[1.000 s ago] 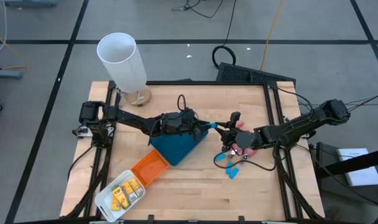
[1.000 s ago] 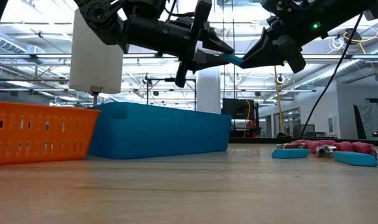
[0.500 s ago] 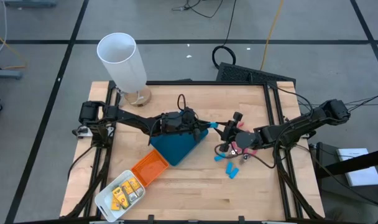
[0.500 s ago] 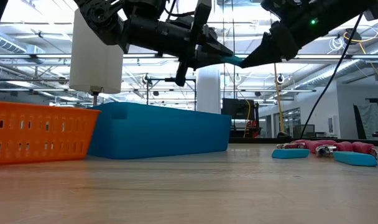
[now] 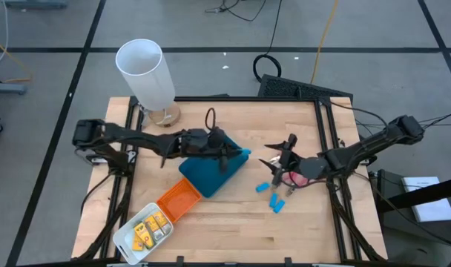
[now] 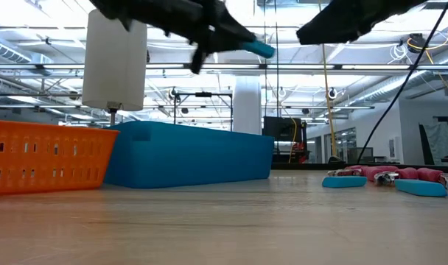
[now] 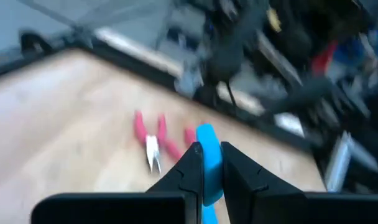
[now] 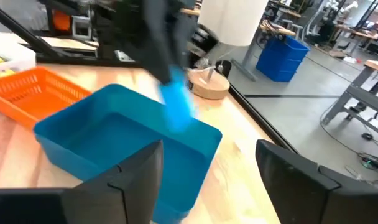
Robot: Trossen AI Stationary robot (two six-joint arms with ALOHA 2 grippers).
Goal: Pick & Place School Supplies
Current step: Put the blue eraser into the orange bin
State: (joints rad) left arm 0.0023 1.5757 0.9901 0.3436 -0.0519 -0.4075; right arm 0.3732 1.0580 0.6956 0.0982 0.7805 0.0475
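High view: light-blue piece is clamped by left gripper over teal tray (right gripper spread, empty beside tray); release into it is judged next.

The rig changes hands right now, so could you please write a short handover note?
Left gripper: shut on a light-blue piece, held above the teal tray.
Right gripper: open, empty, over the table's right half.
On the table: three light-blue pieces and the pink-handled tools. Yellow pieces lie in the white tray.
Done: yellow pieces sorted.
Left: drop the held piece, then the remaining blue pieces and tools.
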